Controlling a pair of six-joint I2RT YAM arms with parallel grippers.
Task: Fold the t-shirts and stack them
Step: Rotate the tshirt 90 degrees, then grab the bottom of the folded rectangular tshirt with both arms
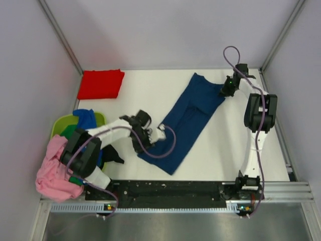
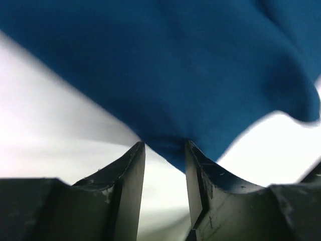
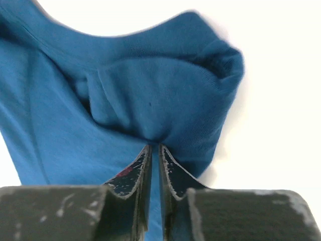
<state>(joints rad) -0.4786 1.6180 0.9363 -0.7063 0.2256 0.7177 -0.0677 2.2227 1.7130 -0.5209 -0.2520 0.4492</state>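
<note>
- On the worktop (image 1: 150,90), mid-field: blue t-shirt (image 1: 188,120) laid out as a long strip, long axis diagonal, near-left to far-right.
- At the far-right end: right pincer (image 1: 224,91), closed to a sliver on a bunched fold of the cloth beside a ribbed edge; gripping, by the wrist view.
- At the near-left end: left pincer (image 1: 144,150), jaws part-way apart with a tip of cloth hanging between them; cannot tell whether clamped or merely straddled.
- Key relation: one pincer at each end of the strip, the cloth running away from each along the same diagonal, towards the other.
- Judged as the step in hand: a fold across the short axis, end brought to end.
- Judged better placed to carry: the right arm, with the surer hold; the left arm nearer the landing end.
- Probably calls for travel along the long axis, not across it; otherwise risks a skewed fold.
- In the far-left corner: red t-shirt (image 1: 101,84), folded, well apart from the strip; likely the stack site, on the left arm's side.
- At the left edge: lime basket (image 1: 62,123), pink t-shirt (image 1: 52,170) draped over its rim, royal-blue t-shirt (image 1: 85,118) inside; not yet folded.
</note>
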